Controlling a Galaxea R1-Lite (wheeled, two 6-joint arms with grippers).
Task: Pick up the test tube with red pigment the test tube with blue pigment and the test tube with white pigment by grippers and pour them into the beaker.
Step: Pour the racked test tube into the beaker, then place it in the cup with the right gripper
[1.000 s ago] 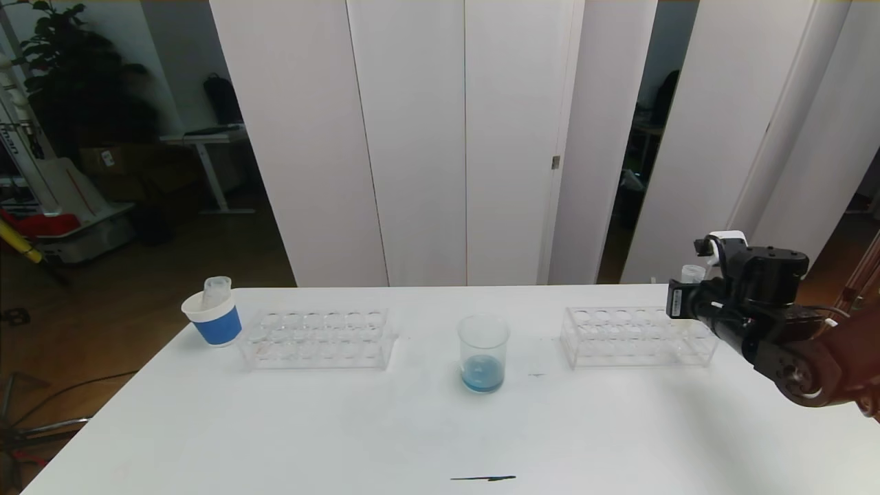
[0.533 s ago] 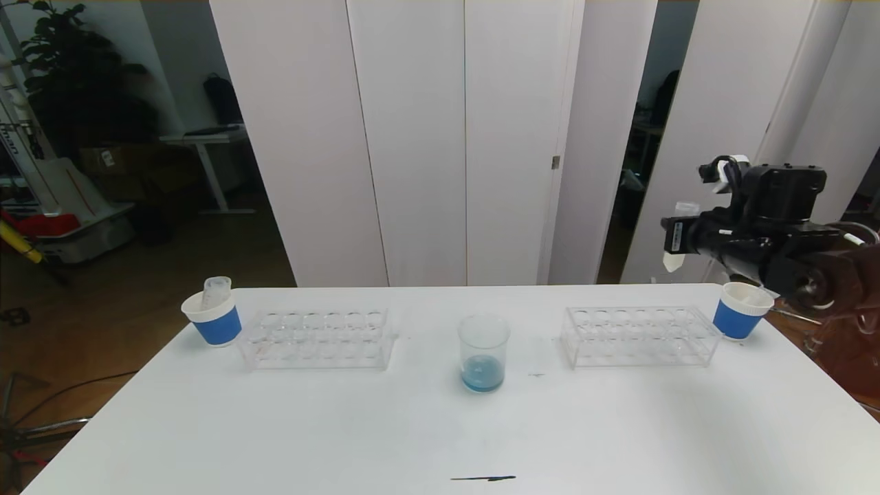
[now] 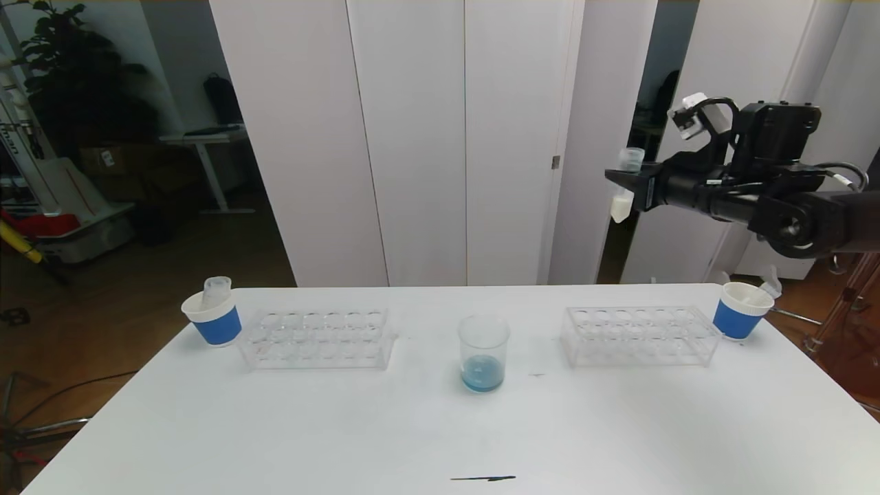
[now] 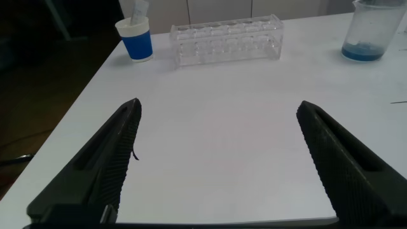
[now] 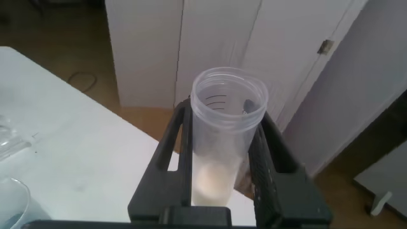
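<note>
White table (image 3: 619,426), right gripper (image 3: 622,185) high above

Lab: tube racks (image 3: 318,337), beaker (image 3: 483,353)

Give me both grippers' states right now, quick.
Left gripper: open, holding nothing, low over the table.
Right gripper: shut on the test tube with white pigment, upright, high above the table's right side.
</note>
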